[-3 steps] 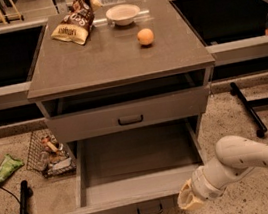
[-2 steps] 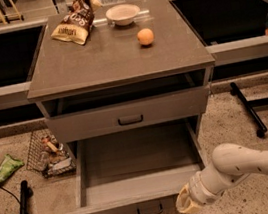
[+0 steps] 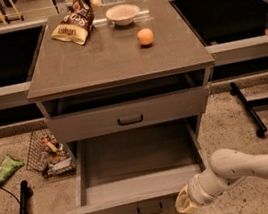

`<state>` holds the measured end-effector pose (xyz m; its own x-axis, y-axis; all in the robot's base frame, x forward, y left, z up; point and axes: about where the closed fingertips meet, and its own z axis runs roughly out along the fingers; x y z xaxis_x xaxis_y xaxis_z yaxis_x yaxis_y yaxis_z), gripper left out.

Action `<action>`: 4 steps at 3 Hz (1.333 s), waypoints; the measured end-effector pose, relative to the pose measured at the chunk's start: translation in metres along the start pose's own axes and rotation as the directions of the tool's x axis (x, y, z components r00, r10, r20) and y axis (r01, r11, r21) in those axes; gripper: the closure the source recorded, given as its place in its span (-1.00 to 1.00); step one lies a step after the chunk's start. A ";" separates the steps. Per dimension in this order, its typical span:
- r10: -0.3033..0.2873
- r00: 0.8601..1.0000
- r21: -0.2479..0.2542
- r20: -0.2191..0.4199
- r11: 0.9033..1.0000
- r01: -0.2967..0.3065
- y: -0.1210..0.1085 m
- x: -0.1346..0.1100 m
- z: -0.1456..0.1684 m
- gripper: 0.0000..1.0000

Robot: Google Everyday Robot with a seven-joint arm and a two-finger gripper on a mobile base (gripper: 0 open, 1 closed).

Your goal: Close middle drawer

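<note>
Camera view has the middle drawer (image 3: 132, 160) standing far out from the table (image 3: 116, 61) toward the near side, its bare inside showing. The tool (image 3: 186, 205) sits low at the near right, just right of the drawer's dark pull handle (image 3: 150, 208). It is against or very near the front face, probably set there to push; it is slightly apart and opening. The drawer's long axis runs left to right, front facing near, so closing means sliding it far.
</note>
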<state>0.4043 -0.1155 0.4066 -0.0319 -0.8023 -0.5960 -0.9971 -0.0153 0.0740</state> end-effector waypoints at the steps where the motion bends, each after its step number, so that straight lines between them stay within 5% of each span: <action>1: 0.000 1.000 0.000 0.000 1.000 0.000 0.000 0.000 0.000 0.23; 3: 0.000 1.000 0.000 0.000 1.000 0.000 0.000 0.000 0.000 -0.70; 4: 0.000 1.000 0.000 0.000 1.000 0.000 0.001 0.000 0.000 -1.00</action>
<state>0.4037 -0.1155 0.4062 -0.0323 -0.8021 -0.5964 -0.9971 -0.0152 0.0745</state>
